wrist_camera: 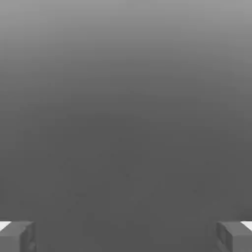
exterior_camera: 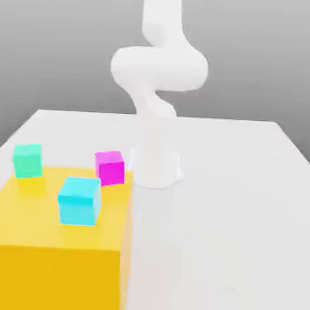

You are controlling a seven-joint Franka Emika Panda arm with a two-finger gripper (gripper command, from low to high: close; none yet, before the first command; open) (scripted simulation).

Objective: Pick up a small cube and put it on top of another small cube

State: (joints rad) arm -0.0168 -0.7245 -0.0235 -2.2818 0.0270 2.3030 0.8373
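The small sea-green cube (exterior_camera: 27, 160) rests at the far corner of a big yellow block (exterior_camera: 49, 267), on the exterior view's left. A magenta cube (exterior_camera: 110, 167) of about the same size sits at the block's far edge, toward the exterior view's right. A larger light cyan-blue cube (exterior_camera: 79, 200) stands nearer on the block's top. In the hand view my gripper (wrist_camera: 126, 237) is open: its grey fingertips (wrist_camera: 17, 236) stand far apart with nothing between them, facing plain grey background.
The white arm (exterior_camera: 159, 68) rises from its base (exterior_camera: 155, 167) behind the yellow block and leaves the picture at the top. The white table (exterior_camera: 231, 219) stretches across the exterior view's right.
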